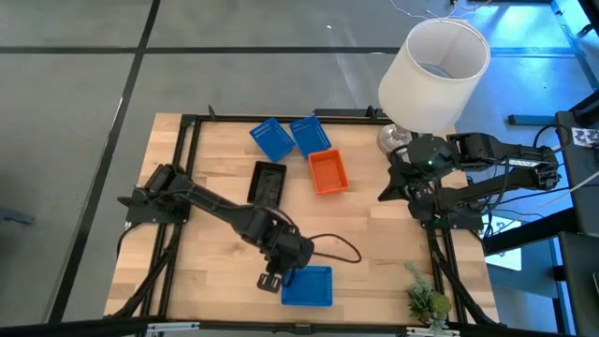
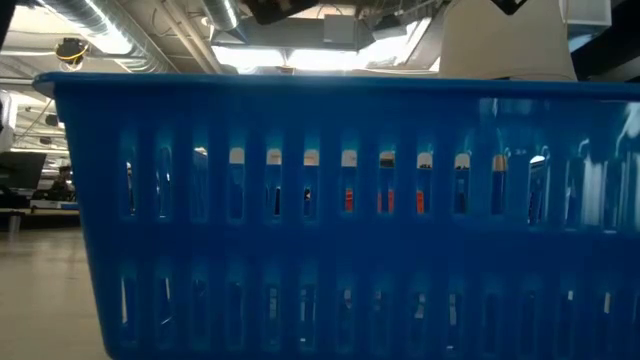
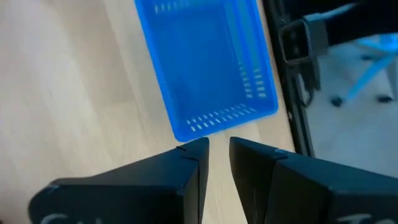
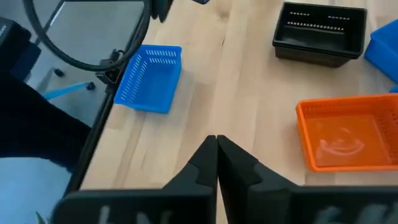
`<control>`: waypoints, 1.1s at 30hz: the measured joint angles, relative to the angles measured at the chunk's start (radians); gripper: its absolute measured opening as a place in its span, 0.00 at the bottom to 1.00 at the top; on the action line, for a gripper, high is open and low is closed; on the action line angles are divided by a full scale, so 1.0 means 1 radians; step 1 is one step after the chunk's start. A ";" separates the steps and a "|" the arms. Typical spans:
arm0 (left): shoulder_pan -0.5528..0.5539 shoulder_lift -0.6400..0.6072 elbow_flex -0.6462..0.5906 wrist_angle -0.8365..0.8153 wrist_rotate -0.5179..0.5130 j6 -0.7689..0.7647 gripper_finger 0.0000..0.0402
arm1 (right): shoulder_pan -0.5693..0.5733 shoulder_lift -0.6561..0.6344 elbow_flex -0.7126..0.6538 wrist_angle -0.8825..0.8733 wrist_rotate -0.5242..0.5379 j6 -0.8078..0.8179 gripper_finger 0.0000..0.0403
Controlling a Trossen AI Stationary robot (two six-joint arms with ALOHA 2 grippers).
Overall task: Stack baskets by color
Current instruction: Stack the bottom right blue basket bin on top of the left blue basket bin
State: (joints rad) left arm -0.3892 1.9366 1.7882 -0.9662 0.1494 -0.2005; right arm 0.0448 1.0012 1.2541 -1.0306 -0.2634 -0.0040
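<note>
Left gripper [image 1: 270,279] hovers well above the desk [image 1: 215,281] near the front edge, just beside the short end of the front blue basket [image 1: 308,285]. From the left wrist view its jaws are slightly parted with nothing between them, tips clear above that basket's rim; they don't touch it.

Right gripper [image 4: 216,144] is parked at the desk's right edge, jaws clenched on nothing, under the white lampshade [image 1: 434,75].

Other baskets I see: two blue baskets [image 1: 291,137] side by side at the back, touching or nearly so; an orange basket [image 1: 328,171] just in front of them; a black basket [image 1: 269,183] left of the orange one. None of these look stacked.

Low view is filled by the front blue basket's slotted wall.
</note>
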 joint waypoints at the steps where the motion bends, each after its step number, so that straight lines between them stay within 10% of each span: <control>1: -0.006 0.000 -0.001 0.016 -0.025 -0.007 0.14 | 0.000 0.000 0.000 0.000 0.000 0.006 0.03; 17: -0.015 0.064 0.000 0.102 -0.158 -0.208 0.20 | 0.000 0.000 0.000 -0.001 -0.002 -0.008 0.27; 33: -0.010 0.164 0.001 0.170 -0.237 -0.214 0.22 | 0.000 0.000 0.000 -0.005 -0.001 -0.035 0.27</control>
State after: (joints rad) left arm -0.3994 2.1005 1.7895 -0.7958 -0.0872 -0.4146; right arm 0.0444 1.0008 1.2541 -1.0360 -0.2643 -0.0387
